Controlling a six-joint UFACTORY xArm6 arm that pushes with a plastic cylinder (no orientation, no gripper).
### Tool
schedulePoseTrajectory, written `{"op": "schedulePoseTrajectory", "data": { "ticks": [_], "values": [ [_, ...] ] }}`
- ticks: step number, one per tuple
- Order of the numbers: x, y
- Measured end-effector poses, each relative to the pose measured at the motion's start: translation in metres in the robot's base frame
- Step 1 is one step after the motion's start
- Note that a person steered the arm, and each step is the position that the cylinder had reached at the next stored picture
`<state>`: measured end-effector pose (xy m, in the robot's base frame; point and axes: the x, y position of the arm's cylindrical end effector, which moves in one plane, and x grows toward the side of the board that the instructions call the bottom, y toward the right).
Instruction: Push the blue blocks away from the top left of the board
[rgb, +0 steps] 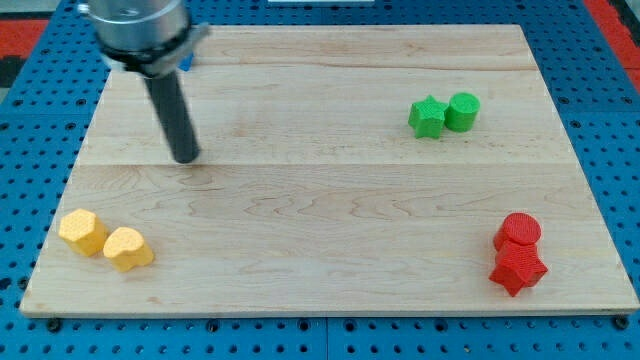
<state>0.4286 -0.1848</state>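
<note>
Now | rod upright | my tip (185, 158) at board (320, 250) upper-left | no gripper | blue block (187, 62) mostly hidden

Bright, even light falls from overhead, leaving only short soft shadows under the blocks, no glare on the pale wooden board (320, 200), and slight blur on the arm's housing (140, 25) at upper left.

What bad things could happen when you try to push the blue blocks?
I can hardly see blue: only a sliver shows behind my rod near the view's top left, so I might push blind or miss. My tip sits below it; a push upward could slide it off the board's top edge.
</note>
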Motion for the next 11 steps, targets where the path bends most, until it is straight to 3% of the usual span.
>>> {"op": "schedulePoseTrajectory", "data": {
  "ticks": [1, 3, 6, 7, 8, 10, 11],
  "values": [
    [0.0, -0.066],
    [-0.009, -0.118],
    [-0.192, -0.11],
    [-0.226, -0.083],
    [-0.216, -0.035],
    [-0.053, 0.044],
    [-0.052, 0.004]
  ]
}}
